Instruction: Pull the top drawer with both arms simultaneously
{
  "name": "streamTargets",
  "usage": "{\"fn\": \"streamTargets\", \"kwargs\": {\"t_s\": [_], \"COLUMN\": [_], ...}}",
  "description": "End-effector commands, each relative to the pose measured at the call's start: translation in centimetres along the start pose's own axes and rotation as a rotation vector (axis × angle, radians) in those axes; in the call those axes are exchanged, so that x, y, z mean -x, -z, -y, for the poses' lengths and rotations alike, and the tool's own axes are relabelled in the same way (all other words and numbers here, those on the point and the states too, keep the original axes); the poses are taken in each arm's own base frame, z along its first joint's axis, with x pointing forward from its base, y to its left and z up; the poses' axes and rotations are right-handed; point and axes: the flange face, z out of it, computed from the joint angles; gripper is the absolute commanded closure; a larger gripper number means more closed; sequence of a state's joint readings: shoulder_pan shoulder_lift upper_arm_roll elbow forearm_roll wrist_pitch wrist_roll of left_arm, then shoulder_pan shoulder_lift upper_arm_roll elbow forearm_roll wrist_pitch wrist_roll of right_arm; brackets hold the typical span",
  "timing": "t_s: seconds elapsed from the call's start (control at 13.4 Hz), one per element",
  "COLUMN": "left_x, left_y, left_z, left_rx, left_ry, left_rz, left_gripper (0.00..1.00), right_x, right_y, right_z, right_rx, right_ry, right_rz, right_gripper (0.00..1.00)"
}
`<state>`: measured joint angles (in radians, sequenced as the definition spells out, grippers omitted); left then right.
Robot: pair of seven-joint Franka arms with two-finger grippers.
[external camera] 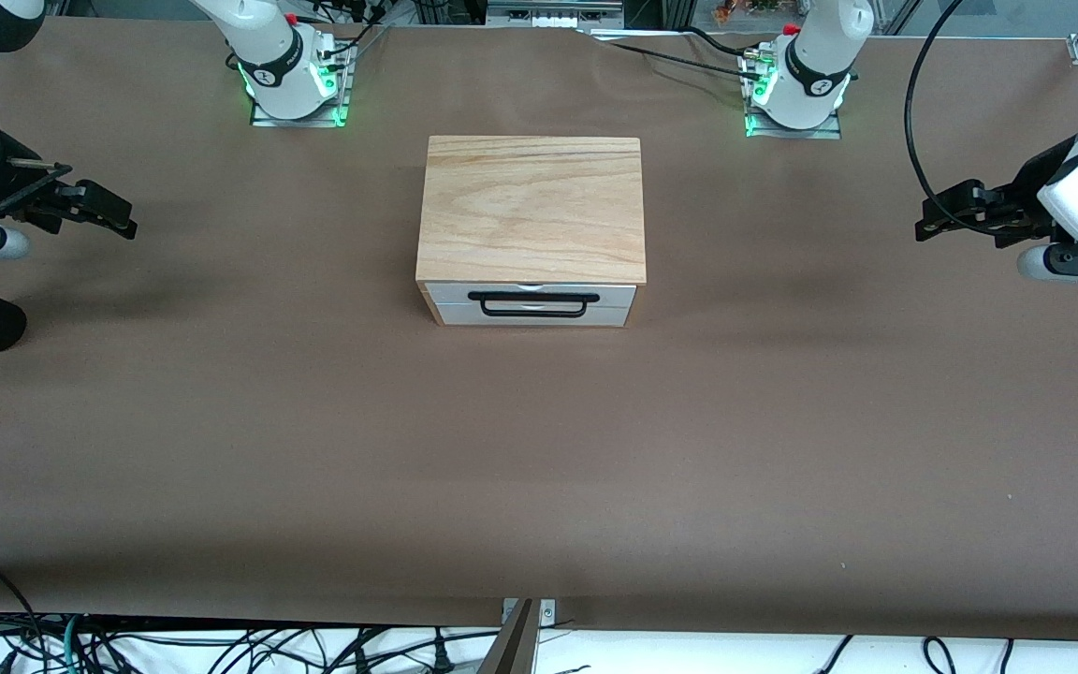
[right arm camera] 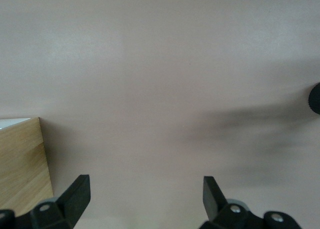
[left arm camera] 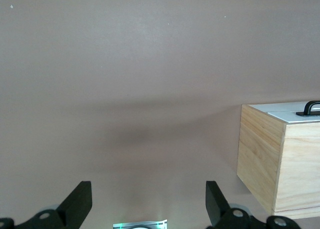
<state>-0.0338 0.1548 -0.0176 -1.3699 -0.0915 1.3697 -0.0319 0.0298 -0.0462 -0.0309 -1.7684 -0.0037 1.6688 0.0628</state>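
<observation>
- You have the light-wood box (external camera: 531,208) standing at the middle of the brown paper-covered counter (external camera: 539,449), between the two arm bases and a little nearer to the front camera than they are.
- The shallow top drawer with the white front panel (external camera: 531,293) sits shut in the box, its front flush with the box's face and turned toward the front camera.
- The drawer's long axis runs across the counter, from the right arm's end toward the left arm's end; its black wire loop handle (external camera: 531,305) lies along that same line and hangs over the seam with the lower white drawer front (external camera: 531,318).
- Your left arm's black two-finger gripper (external camera: 941,217) hangs over bare counter at the left arm's end, well apart from the box, pointing almost straight down. In the left wrist view its fingers (left arm camera: 80,201) are spread wide with nothing between them, and the box's wooden side wall shows off to one side.
- Your right arm's black two-finger gripper (external camera: 113,213) hangs over bare counter at the right arm's end, also well apart from the box and aimed almost straight down. Its fingers (right arm camera: 77,195) stand spread wide in the right wrist view, holding nothing.
- Only bare counter lies between each gripper and the box, and in front of the drawer.
- Loose black cables (external camera: 221,646) lie below the counter's near edge.
</observation>
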Motion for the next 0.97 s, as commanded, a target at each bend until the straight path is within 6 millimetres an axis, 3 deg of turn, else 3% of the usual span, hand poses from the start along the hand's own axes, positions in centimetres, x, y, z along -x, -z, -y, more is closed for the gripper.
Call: {"fn": "streamTargets", "kwargs": {"t_s": [0.0, 0.9], "left_x": [0.15, 0.15], "left_y": [0.05, 0.05], "left_z": [-0.18, -0.18], "left_rx": [0.011, 0.011], "left_ry": [0.001, 0.001], "left_rz": [-0.006, -0.006], "left_gripper": [0.0, 0.0], "right_x": [0.25, 0.0], "right_y": [0.3, -0.16], "right_z": [-0.25, 0.02], "right_rx": [-0.002, -0.001], "right_ry": [0.009, 0.008], "right_rz": [-0.009, -0.003], "right_gripper": [0.0, 0.0]}}
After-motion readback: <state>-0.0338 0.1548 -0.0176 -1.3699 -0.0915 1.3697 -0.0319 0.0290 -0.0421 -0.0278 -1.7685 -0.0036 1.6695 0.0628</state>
